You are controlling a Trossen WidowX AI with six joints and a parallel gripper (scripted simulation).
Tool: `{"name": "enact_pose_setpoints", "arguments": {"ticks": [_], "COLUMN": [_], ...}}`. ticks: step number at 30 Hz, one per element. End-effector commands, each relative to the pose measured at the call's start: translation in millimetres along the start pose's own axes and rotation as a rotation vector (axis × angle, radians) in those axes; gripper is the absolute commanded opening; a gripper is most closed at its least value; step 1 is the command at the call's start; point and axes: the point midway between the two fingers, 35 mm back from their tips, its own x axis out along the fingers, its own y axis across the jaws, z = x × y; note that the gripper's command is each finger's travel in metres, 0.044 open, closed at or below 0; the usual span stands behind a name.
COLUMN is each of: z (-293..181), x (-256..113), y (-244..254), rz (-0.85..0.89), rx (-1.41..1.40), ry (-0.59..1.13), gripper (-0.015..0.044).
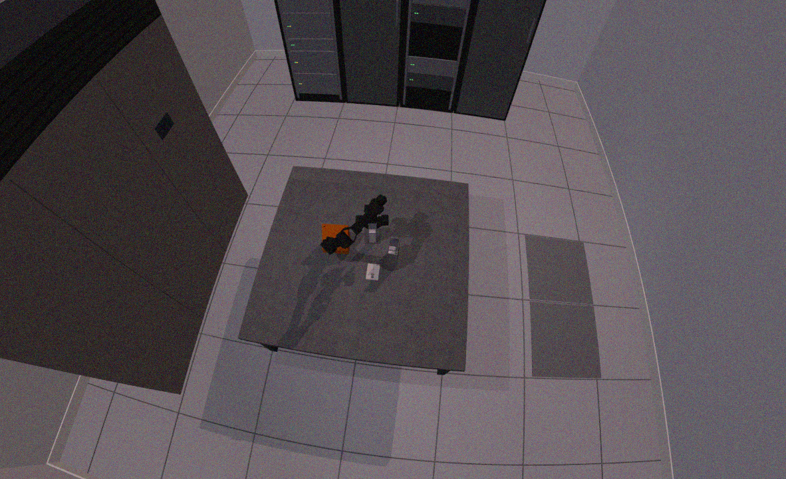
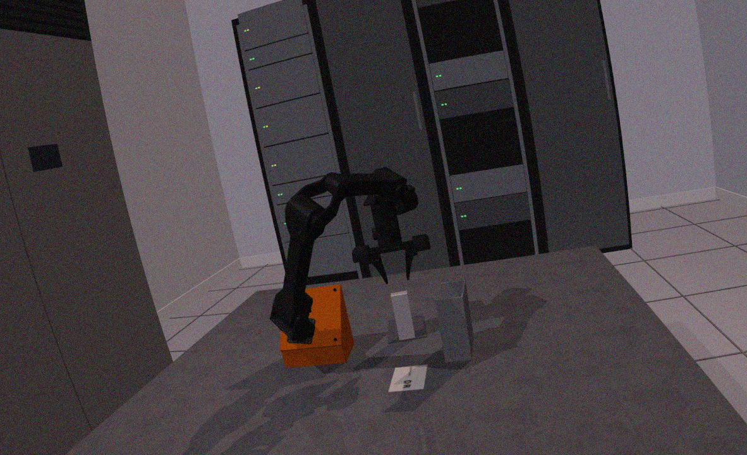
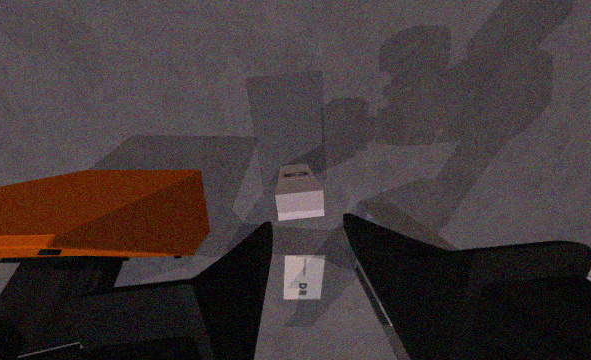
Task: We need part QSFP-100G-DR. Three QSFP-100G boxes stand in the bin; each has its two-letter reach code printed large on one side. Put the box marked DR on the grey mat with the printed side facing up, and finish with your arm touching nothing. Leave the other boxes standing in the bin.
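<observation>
Jaws: partly apart, above the box
Box point(image 1: 372, 231) point(image 2: 402, 315) point(image 3: 299, 205): upright
DR card point(image 1: 372, 272) point(image 2: 407, 378) point(image 3: 303, 277): flat on the tabletop point(image 1: 324, 309) point(image 2: 506, 395) point(image 3: 150, 65)

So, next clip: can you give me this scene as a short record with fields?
gripper: open, above the standing white box, nothing held
white box: upright, printed side not facing up
grey bin: upright, beside that box
white card: flat on the table, reads DR
task state: unfinished
unclear: codes inside the bin
</observation>
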Motion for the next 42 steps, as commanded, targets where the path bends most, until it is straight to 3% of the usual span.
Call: {"name": "enact_pose_setpoints", "arguments": {"ticks": [1, 30, 42], "z": [-2, -1, -1], "x": [1, 40, 38], "y": [2, 2, 2], "rz": [0.003, 0.003, 0.006], "rx": [-0.004, -0.003, 0.004], "ry": [-0.015, -0.014, -0.019], "gripper": [0.024, 0.024, 0.016]}}
